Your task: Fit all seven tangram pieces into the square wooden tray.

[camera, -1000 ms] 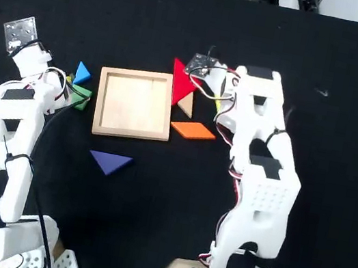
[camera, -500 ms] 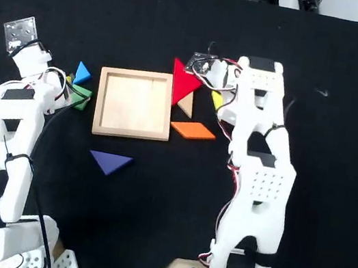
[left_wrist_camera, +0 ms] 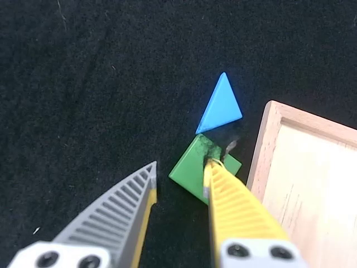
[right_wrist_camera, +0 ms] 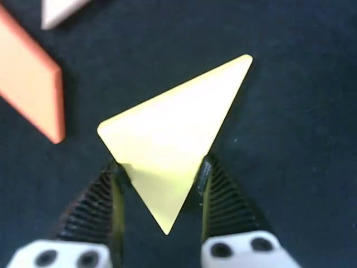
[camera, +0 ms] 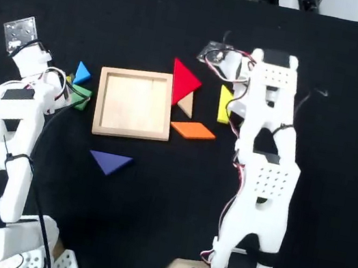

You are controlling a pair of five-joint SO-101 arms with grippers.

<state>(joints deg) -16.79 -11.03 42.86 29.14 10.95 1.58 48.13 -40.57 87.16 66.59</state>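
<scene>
The square wooden tray [camera: 130,130] lies on black cloth with nothing in it. Right of it are a red triangle [camera: 185,79], a small beige triangle [camera: 186,105] and an orange parallelogram [camera: 193,130]. My right gripper [camera: 233,88] [right_wrist_camera: 160,170] is shut on the yellow triangle [camera: 225,105] [right_wrist_camera: 173,128], one finger on each slanted edge near its tip. Left of the tray lie a blue triangle [camera: 82,73] [left_wrist_camera: 221,105] and a green square [camera: 81,97] [left_wrist_camera: 195,167]. My left gripper [camera: 70,90] [left_wrist_camera: 181,167] is open, its yellow finger touching the green square.
A dark blue triangle [camera: 110,161] lies alone in front of the tray. The tray's wooden rim [left_wrist_camera: 262,151] stands close beside the left gripper's yellow finger. Open black cloth lies to the right of the right arm and behind the tray.
The right arm has swung to the right, and the yellow triangle now shows farther right, away from the red triangle. The left arm has stayed still.
</scene>
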